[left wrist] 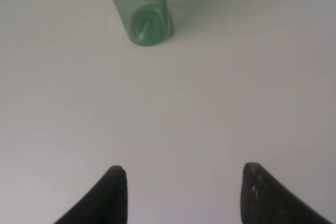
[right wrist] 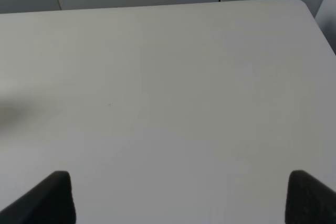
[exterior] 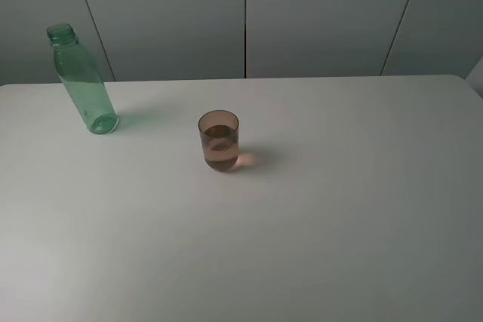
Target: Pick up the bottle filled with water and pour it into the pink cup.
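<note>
Bottle (exterior: 81, 81) stands upright at the far left of the surface (exterior: 339, 224), uncapped, well apart from the cup (exterior: 219, 140) near the middle. Its smooth plastic wall probably flexes and slips under a hard squeeze, and any water inside adds weight, so a mid-body hold looks safest. Left pincer (left wrist: 184, 190) hangs wide, empty, facing the bottle's base. Right pincer (right wrist: 178, 195) is wide too, over bare surface.

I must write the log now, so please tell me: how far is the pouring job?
It looks finished. The pink cup holds liquid, and the bottle stands upright on the table, apparently empty. The left gripper and right gripper are open, holding nothing. Nothing seems left.
</note>
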Robot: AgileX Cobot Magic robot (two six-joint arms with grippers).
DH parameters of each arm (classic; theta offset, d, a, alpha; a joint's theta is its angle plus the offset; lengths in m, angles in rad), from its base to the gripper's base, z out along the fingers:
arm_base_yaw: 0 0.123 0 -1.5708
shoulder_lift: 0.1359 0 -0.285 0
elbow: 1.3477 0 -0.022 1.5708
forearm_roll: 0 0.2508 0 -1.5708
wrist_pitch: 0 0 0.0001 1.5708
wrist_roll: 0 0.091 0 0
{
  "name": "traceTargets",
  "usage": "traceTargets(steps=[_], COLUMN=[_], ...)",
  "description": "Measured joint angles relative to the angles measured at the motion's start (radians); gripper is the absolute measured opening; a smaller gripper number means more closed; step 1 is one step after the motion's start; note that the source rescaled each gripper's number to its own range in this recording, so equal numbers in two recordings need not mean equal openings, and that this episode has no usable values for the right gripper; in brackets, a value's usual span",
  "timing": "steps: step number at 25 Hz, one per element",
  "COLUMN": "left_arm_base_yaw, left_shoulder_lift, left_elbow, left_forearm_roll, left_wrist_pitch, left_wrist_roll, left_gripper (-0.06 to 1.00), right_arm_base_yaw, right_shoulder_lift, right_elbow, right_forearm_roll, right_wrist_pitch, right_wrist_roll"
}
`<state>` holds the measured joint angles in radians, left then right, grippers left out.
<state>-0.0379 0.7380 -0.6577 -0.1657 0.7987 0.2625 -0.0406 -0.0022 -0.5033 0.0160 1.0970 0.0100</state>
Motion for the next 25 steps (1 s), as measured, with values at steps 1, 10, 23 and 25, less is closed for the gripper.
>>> traceTargets(steps=[1,10,23,25], left_arm_base_yaw=[0.000,-0.002,-0.016,-0.016], left_shoulder_lift=[-0.039,-0.340,-0.517,-0.538], left_elbow=[0.000,0.078,0.137,0.139], left_forearm_roll=[-0.023,-0.088,-0.057,-0.027], left_wrist_pitch=[0.037,0.205,0.281,0.284], left_wrist_roll=[0.003,0.009,-0.036,-0.071], left_gripper=[0.01,0.02,0.02,0.02], right_arm_base_yaw=[0.000,0.000,0.000,0.000], right_shoulder_lift=[0.000,0.000,0.000,0.000], right_elbow=[0.000,0.000,0.000,0.000], right_forearm_roll=[0.000,0.000,0.000,0.000], right_wrist_pitch=[0.000,0.000,0.000,0.000], right_wrist_roll=[0.000,0.000,0.000,0.000])
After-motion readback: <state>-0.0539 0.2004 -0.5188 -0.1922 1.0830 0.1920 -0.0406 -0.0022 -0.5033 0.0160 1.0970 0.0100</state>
